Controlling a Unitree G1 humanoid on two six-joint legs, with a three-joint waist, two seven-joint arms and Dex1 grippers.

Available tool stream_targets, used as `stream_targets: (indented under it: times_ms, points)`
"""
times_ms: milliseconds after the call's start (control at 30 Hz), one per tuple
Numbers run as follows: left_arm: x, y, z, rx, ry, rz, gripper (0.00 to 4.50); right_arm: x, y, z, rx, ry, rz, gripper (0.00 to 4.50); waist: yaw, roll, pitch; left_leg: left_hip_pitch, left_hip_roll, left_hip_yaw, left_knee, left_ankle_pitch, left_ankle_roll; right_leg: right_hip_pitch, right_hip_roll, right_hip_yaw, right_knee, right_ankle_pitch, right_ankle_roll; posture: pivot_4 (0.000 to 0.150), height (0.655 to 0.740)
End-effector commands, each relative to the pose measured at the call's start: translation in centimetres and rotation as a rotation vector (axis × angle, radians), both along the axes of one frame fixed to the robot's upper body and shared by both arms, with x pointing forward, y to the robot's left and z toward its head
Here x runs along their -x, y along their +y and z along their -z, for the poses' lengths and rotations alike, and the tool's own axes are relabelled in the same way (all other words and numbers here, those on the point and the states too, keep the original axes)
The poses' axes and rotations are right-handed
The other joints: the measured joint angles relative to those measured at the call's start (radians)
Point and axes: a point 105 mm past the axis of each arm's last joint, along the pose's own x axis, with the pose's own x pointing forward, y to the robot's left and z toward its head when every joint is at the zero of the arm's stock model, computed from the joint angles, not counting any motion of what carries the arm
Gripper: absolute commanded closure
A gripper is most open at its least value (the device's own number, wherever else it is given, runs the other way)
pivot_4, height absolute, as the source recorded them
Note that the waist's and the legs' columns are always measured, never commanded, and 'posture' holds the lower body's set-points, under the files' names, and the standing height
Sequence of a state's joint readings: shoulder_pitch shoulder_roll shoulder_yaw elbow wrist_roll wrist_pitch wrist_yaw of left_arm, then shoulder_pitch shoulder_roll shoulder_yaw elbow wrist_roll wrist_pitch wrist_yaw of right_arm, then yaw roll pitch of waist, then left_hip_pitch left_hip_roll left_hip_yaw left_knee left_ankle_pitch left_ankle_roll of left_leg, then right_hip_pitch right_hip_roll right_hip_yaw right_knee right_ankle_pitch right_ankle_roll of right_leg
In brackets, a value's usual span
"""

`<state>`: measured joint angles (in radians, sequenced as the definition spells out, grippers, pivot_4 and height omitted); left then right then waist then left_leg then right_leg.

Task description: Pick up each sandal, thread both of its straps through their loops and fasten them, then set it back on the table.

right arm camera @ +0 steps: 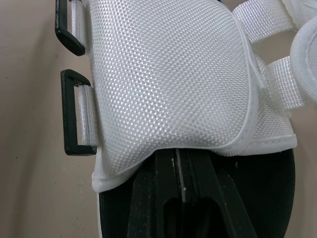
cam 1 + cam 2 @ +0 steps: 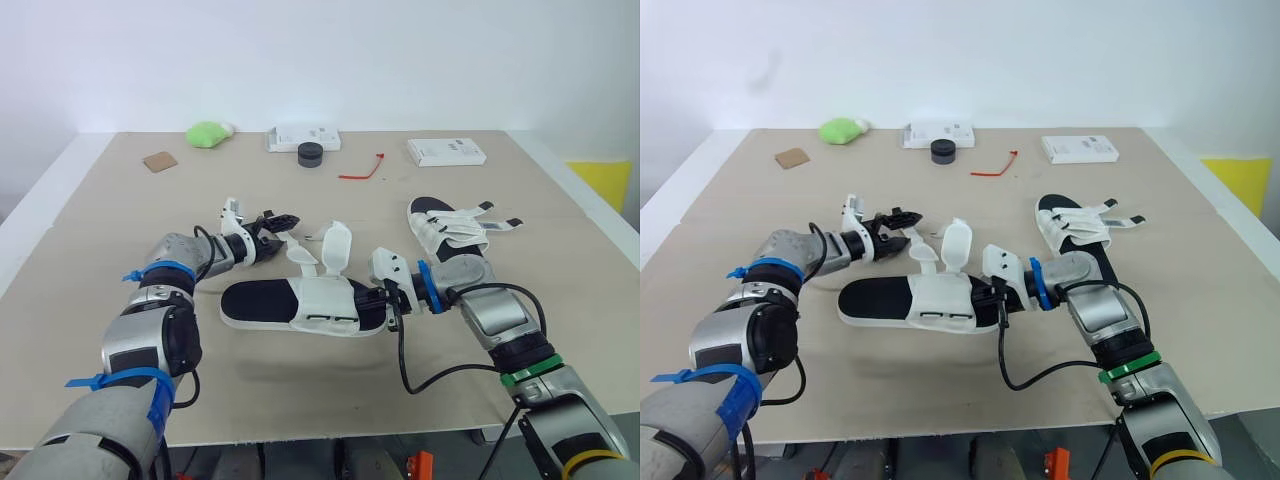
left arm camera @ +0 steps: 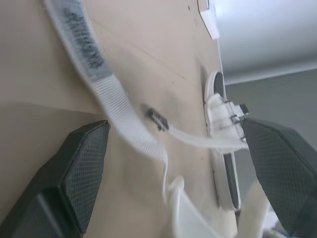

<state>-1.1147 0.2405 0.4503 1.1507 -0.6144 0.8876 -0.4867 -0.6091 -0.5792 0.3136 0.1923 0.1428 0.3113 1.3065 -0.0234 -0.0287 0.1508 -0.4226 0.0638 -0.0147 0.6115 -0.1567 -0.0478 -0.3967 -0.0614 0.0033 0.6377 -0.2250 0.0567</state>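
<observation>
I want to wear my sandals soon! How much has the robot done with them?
Nothing looks finished yet. The near sandal lies on the table with both straps loose and its loops empty. The left pincer is open around one strap; the right pincer is at its white flap. The far sandal has strap ends sticking out sideways, so it probably waits too.

Your head eyes share a downward view over the beige table (image 2: 100,200); both wrist cameras sit close to the near white-strapped black sandal (image 1: 163,74).
</observation>
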Motion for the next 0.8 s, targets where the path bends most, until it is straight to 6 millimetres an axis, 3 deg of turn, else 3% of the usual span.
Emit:
stream_targets:
  times_ms: [33,67,100,133,167,200,233,367,400,500,633,800]
  points:
    - [-0.1,-1.3,0.1,-0.002,0.019,0.009,0.11,1.0,-0.1,3.1,0.088,0.100,-0.006,4.50,0.000,0.000,0.000,0.000,0.000,0.000,0.000,0.000,0.000,0.000,0.000,0.000,0.000,0.000,0.000,0.150,0.7400]
    - [-0.1,-1.6,0.1,-0.007,0.018,0.014,0.11,1.0,-0.1,3.1,0.088,0.100,-0.007,4.50,0.000,0.000,0.000,0.000,0.000,0.000,-0.001,0.000,0.000,0.000,0.000,0.000,0.000,0.000,0.000,0.150,0.7400]
    - [-0.1,-1.8,0.1,-0.010,0.017,0.017,0.63,1.0,-0.1,3.1,0.089,0.099,-0.007,4.50,0.000,0.000,0.000,0.000,0.000,0.000,-0.001,0.000,-0.001,0.000,0.000,0.000,0.000,0.000,0.000,0.150,0.7400]
    - [-0.1,-2.0,0.1,-0.013,0.015,0.020,0.86,1.0,-0.1,3.1,0.088,0.099,-0.006,4.50,-0.001,0.000,0.000,0.000,0.000,0.000,-0.001,0.000,-0.001,0.000,0.000,0.000,0.000,0.000,0.000,0.150,0.7400]
    - [-0.1,-2.1,0.0,-0.014,0.012,0.024,1.50,1.0,-0.1,3.1,0.087,0.099,-0.006,4.50,-0.001,0.000,0.000,0.000,0.000,0.000,-0.002,0.000,-0.001,-0.001,0.000,0.000,0.000,0.001,0.002,0.150,0.7400]
    - [-0.1,-2.2,0.0,-0.013,0.010,0.029,1.63,1.0,-0.1,3.0,0.087,0.098,-0.005,4.50,-0.001,0.000,0.000,0.000,0.000,0.000,-0.002,0.000,-0.001,-0.001,0.000,0.000,0.000,0.001,0.003,0.150,0.7400]
    - [-0.1,-2.3,-0.1,-0.015,0.008,0.032,2.26,1.0,-0.1,3.0,0.088,0.098,-0.004,4.50,-0.001,0.000,0.000,0.000,0.000,0.000,-0.003,0.000,-0.001,-0.002,0.000,0.000,0.000,0.001,0.003,0.150,0.7400]
    - [-0.1,-2.0,-0.1,-0.029,0.009,0.030,3.61,1.0,-0.2,3.1,0.089,0.099,0.002,4.50,-0.001,0.000,0.000,0.000,0.000,0.000,-0.007,0.002,-0.005,-0.003,0.001,0.000,0.000,0.000,0.002,0.150,0.7400]
    - [-0.1,-2.0,-0.2,-0.033,0.004,0.030,4.17,1.0,-0.2,3.1,0.091,0.099,0.003,4.50,-0.001,0.000,0.000,0.000,0.000,-0.001,-0.008,0.002,-0.006,-0.003,0.001,0.000,0.000,0.000,0.002,0.150,0.7400]
    - [-0.3,-1.8,-0.5,-0.042,-0.009,0.024,4.35,1.1,-0.3,3.2,0.093,0.100,0.004,4.50,-0.001,-0.001,0.000,0.001,0.000,-0.001,-0.008,0.002,-0.006,-0.003,0.001,0.000,0.000,0.000,0.002,0.150,0.7400]
    - [-0.7,-1.9,-3.9,0.050,-0.101,0.030,4.35,1.3,-0.4,3.3,0.090,0.110,0.007,4.50,-0.001,-0.001,0.001,0.001,0.000,-0.002,-0.008,0.002,-0.006,-0.004,0.001,0.000,0.000,0.000,0.002,0.150,0.7400]
    - [0.1,-2.2,-5.7,0.095,-0.131,0.080,4.35,1.4,-0.5,3.3,0.090,0.115,0.010,4.50,-0.002,-0.002,0.001,0.000,0.000,-0.002,-0.010,0.003,-0.007,-0.004,0.002,0.000,0.000,-0.001,0.001,0.150,0.7400]
